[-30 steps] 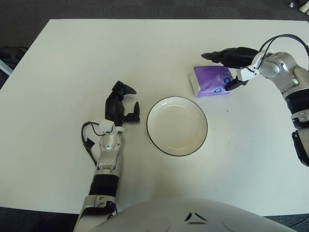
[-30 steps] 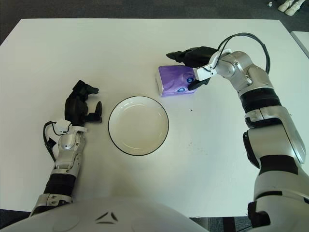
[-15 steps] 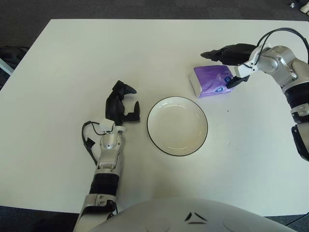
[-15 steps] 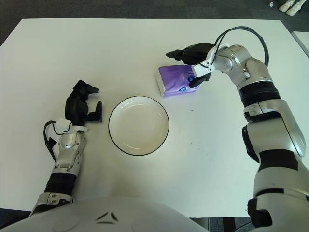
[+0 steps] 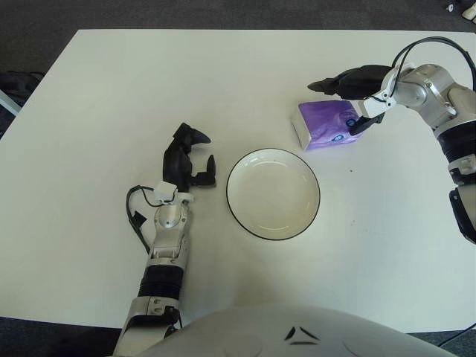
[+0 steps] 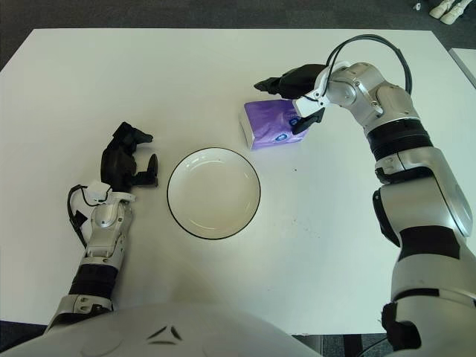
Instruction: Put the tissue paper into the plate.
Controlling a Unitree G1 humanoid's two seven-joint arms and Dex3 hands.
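Beyond the plate (image 5: 273,193), the purple tissue pack (image 5: 325,125) lies between the right robot hand's (image 5: 351,93) widely spread fingers, ungripped.

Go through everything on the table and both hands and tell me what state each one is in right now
Tissue pack: lying on the table, outside the plate, not lifted.
Plate: upright, nothing in it.
Right hand: fingers spread around the far and right sides of the tissue pack, not closed on it.
Left hand: left of the plate, fingers relaxed, holding nothing.
Table: white, carrying the plate and pack.
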